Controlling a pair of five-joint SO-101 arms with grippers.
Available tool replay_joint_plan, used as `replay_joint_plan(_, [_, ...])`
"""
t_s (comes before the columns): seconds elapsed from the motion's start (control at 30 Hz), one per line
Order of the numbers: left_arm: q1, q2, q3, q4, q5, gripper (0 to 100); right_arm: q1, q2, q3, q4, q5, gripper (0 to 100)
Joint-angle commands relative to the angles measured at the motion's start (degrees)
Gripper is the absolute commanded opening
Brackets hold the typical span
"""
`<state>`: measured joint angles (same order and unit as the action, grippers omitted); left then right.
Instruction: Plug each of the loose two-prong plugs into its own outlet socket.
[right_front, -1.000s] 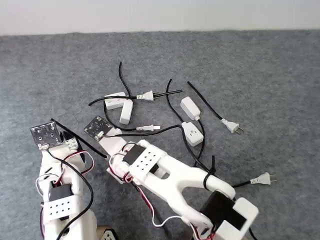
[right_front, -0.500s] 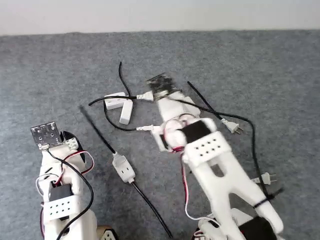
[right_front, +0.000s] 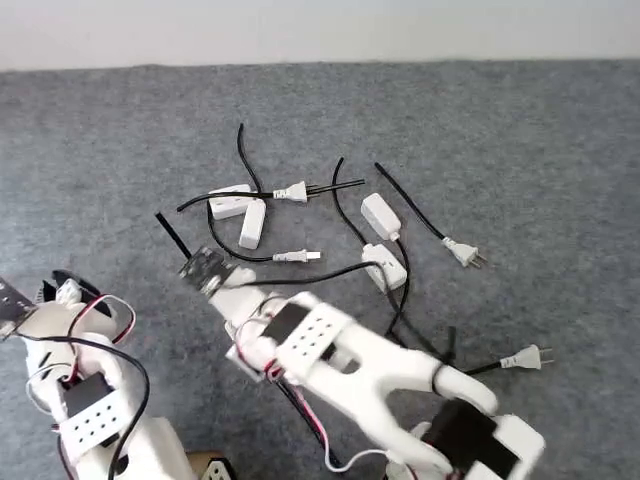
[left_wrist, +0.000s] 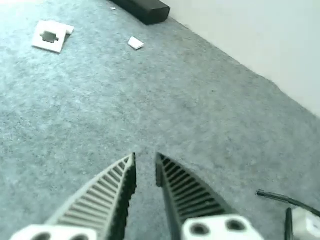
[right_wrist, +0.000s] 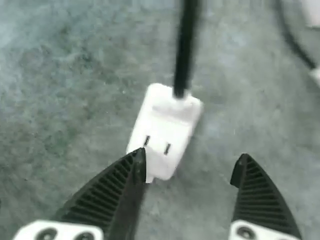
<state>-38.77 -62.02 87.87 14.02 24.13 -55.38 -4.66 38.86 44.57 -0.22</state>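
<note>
right hand (right_wrist: 192, 160) wide, straddling an outlet socket (right_wrist: 165, 131) lying slots-up on the tabletop (right_wrist: 60, 75) (looks like lining up a grab to steady it for plugging); left hand (left_wrist: 145, 162) narrow, empty, moving off to the left side.

Both arms were built of white printed shells. The left arm (right_front: 140, 450) carried a plate (right_front: 92, 425) drilled with rows of small holes, a black cable (right_front: 135, 380) looped over it, and red wires (right_front: 100, 305) near its wrist. The right arm (right_front: 385, 370) bore a similar holed panel (right_front: 310, 335), a black servo block (right_front: 460, 430) at its base and a dark square circuit board (right_front: 205, 268) at its tip. The left end effector (left_wrist: 145, 160) and the right end effector (right_wrist: 192, 160) each had dark, tapered fingers (right_wrist: 125, 185) with ribbed faces, set on white mounts (left_wrist: 210, 227) with round screw holes.
</note>
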Motion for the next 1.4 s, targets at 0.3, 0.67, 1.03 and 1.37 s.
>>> replay_joint_plan(0.3, [-0.4, -0.5, -3.2, -1.5, 2.3, 9, -5.1, 11.5, -13.9, 4.4, -3.3, 28.4])
replay_joint_plan(0.67, [0.5, -0.5, -2.9, -1.6, 1.9, 9, -3.0, 16.4, -20.3, 10.2, -0.6, 2.6])
replay_joint_plan(1.03, [0.5, -0.5, -2.9, -1.6, 1.9, 9, 16.0, -4.5, -12.0, 14.9, 0.2, 0.8])
replay_joint_plan(1.37, [9.7, -0.4, -2.5, 4.5, -5.1, 9, 53.5, -30.2, -3.0, 15.4, 3.1, 0.8])
